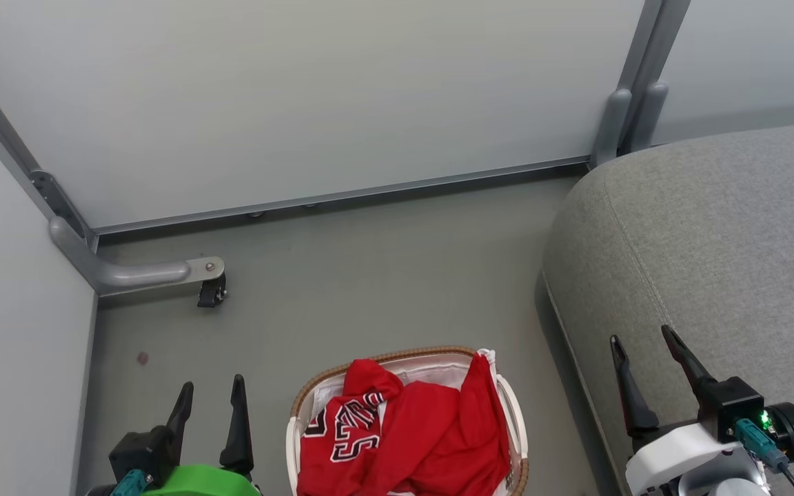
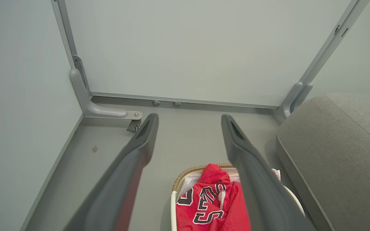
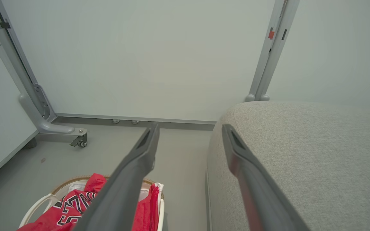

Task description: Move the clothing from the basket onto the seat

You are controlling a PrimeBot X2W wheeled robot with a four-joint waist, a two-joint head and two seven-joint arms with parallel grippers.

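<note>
The red clothing (image 1: 411, 434) lies heaped in the white basket (image 1: 515, 413) with a brown woven rim, on the floor at the bottom centre of the head view. A lettered jersey (image 2: 204, 205) is on top at its left. The grey seat (image 1: 714, 241) fills the right side. My left gripper (image 1: 211, 393) is open, left of the basket and apart from it. My right gripper (image 1: 643, 337) is open over the seat's left edge, holding nothing. The wrist views show the clothing (image 3: 72, 208) low down, partly behind the fingers (image 3: 133, 173).
Pale partition panels (image 1: 300, 96) close off the back and left. A grey metal foot with a castor (image 1: 211, 293) juts onto the floor at the left. Bare grey floor (image 1: 383, 275) lies between the panels, basket and seat.
</note>
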